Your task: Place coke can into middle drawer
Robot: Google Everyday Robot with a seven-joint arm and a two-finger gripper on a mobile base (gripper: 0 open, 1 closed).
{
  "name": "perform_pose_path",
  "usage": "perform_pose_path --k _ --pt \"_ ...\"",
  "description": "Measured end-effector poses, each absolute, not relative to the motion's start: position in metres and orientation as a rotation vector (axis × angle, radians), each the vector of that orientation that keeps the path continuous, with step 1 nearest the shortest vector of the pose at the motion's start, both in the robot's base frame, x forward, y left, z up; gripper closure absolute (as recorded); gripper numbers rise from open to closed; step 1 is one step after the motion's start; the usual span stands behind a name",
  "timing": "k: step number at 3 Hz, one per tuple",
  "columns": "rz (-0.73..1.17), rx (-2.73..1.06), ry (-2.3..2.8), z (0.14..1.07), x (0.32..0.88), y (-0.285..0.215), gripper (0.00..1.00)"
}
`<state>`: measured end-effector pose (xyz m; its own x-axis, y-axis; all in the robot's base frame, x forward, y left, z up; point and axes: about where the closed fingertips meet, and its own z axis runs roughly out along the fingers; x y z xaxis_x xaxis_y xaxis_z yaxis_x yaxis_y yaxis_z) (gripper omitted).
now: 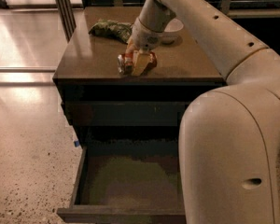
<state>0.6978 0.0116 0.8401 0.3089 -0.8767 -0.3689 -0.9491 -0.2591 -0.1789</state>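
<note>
The coke can [151,61] is red with a silvery end and lies on its side near the front of the cabinet top [93,59]. My gripper [136,62] comes down from above and is shut on the can, one pale finger [140,62] across its middle. The middle drawer [126,183] stands pulled open below, a dark tray with an olive-grey floor and nothing in it. My arm hides its right part.
A green foil snack bag [109,29] lies at the back left of the cabinet top. A white bowl [171,30] sits at the back, partly behind my arm. My large white arm body [233,148] fills the right foreground. Speckled floor [28,162] lies to the left.
</note>
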Motion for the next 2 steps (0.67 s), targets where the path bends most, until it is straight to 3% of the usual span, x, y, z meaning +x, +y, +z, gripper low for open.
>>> perform_pose_path --k 2 --pt "0.147 -2.165 1.682 0.898 0.631 -0.003 1.0"
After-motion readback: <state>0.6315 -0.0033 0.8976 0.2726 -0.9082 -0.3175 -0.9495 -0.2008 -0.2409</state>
